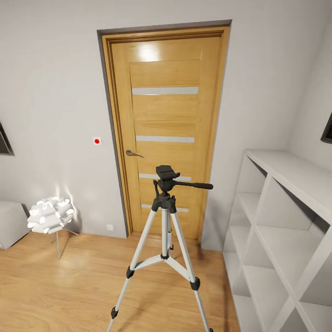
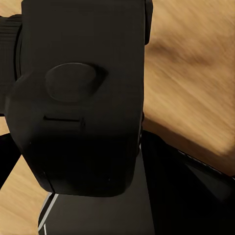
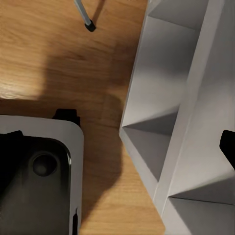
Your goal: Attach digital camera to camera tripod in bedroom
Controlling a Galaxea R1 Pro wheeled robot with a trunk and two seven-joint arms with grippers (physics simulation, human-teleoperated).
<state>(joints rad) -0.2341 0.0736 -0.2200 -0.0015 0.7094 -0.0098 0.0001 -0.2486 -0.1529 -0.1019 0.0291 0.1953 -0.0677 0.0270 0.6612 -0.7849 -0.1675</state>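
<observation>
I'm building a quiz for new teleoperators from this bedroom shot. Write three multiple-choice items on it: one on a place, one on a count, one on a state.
1. Where does the camera tripod stand?
A. in front of the door
B. inside the shelving
C. on the grey block

2. How many frosted stripes show on the door?
A. two
B. four
C. six

3. What sits on the tripod's head?
A. a camera
B. a lamp
C. nothing

Answers: 1 A, it rises on the wood floor before the oak door. 2 B, four pale bars cross the panel. 3 C, the head's top plate is bare.
</observation>
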